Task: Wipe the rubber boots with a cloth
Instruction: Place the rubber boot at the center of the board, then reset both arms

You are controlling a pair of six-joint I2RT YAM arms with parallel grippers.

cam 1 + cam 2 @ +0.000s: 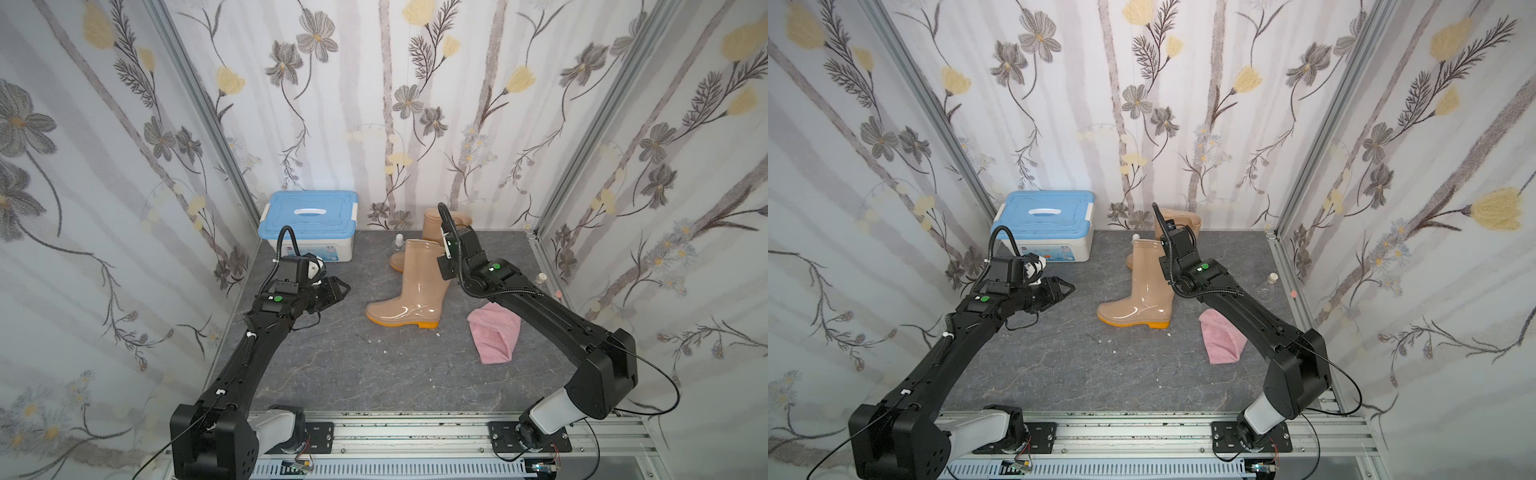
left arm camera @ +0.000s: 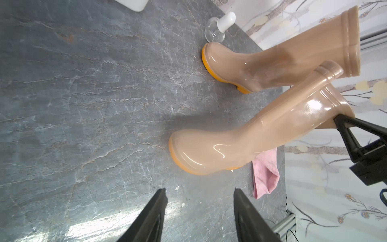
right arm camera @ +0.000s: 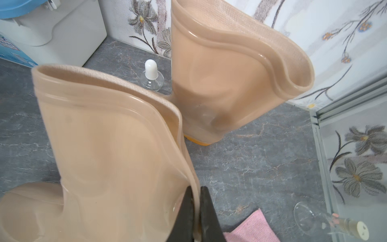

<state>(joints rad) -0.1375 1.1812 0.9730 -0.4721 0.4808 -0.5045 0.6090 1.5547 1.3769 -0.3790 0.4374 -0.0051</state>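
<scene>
2 tan rubber boots with orange soles stand on the grey marbled table (image 1: 332, 365). The near boot (image 1: 409, 291) is at mid-table on its sole, toe toward the left arm's side, shaft leaning a little toward the right arm. The far boot (image 1: 432, 222) stands behind it by the back wall, partly hidden by the right wrist in both top views.

The right gripper (image 3: 195, 209) is closed tight on the top rim of the near boot's shaft, with both fingers outside the opening, flattening the rim.

The left gripper (image 2: 200, 192) hangs above bare table on the toe side of the near boot. Its jaws are about half apart, holding nothing and touching nothing.

The pink cloth (image 1: 494, 336) lies crumpled on the table near the near boot's heel, not touching it, partly under the right forearm. No gripper is on it.

A blue-lidded storage box (image 1: 309, 224) sits in the back left corner. A clear dropper bottle (image 3: 150, 77) stands just beside the far boot's toe. A corked glass flask (image 3: 314, 220) lies by the right edge.
</scene>
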